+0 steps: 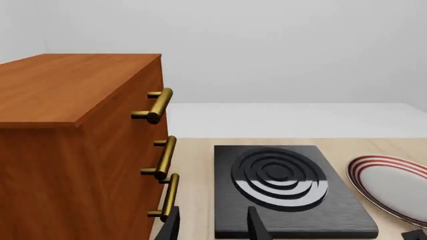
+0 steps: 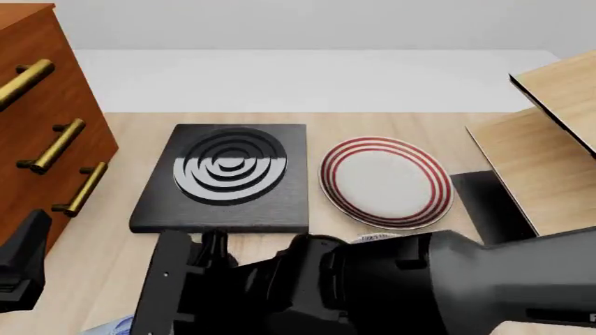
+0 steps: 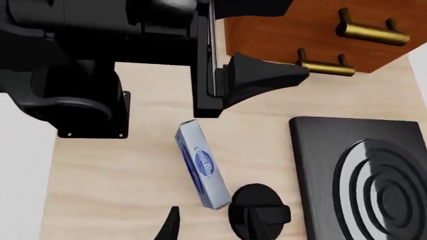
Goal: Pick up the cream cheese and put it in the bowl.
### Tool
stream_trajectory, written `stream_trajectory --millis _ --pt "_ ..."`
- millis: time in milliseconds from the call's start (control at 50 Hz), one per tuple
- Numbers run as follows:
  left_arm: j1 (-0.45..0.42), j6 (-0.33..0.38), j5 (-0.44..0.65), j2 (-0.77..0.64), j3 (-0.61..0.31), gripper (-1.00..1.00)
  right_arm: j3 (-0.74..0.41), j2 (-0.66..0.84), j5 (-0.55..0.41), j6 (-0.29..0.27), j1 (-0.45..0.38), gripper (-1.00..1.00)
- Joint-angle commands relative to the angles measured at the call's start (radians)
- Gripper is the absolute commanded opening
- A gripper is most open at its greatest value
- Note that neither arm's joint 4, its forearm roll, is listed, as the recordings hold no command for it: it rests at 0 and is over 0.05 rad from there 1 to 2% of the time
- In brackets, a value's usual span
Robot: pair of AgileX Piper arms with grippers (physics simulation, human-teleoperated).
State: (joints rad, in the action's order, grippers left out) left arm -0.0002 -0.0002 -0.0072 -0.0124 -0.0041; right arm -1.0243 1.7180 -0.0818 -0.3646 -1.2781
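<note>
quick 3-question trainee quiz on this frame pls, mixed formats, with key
1. True or false: the cream cheese lies flat on the table beside the black knob.
2. In the front view, what sits just right of the black burner plate? A) wooden cabinet B) plate with red rings C) cream cheese
3. Fill in: the left hand is ___ (open or shut), with nothing between its fingers.

Key: 1 true. 2 B, the plate with red rings. 3 open.
</note>
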Motion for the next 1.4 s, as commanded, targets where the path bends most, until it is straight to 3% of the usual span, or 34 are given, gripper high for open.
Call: stream_trajectory --millis 20,820,1400 --pt "0.000 0.000 0.000 0.000 0.000 1.00 -0.069 0.085 -0.016 -0.004 -0.017 1.00" --pt "0.000 0.000 0.000 0.000 0.000 1.00 -0.186 0.223 -0.015 0.075 0.027 1.00" --pt "-0.001 -0.003 0.000 0.002 0.000 1.00 -0.205 0.303 0.011 0.124 0.001 1.00"
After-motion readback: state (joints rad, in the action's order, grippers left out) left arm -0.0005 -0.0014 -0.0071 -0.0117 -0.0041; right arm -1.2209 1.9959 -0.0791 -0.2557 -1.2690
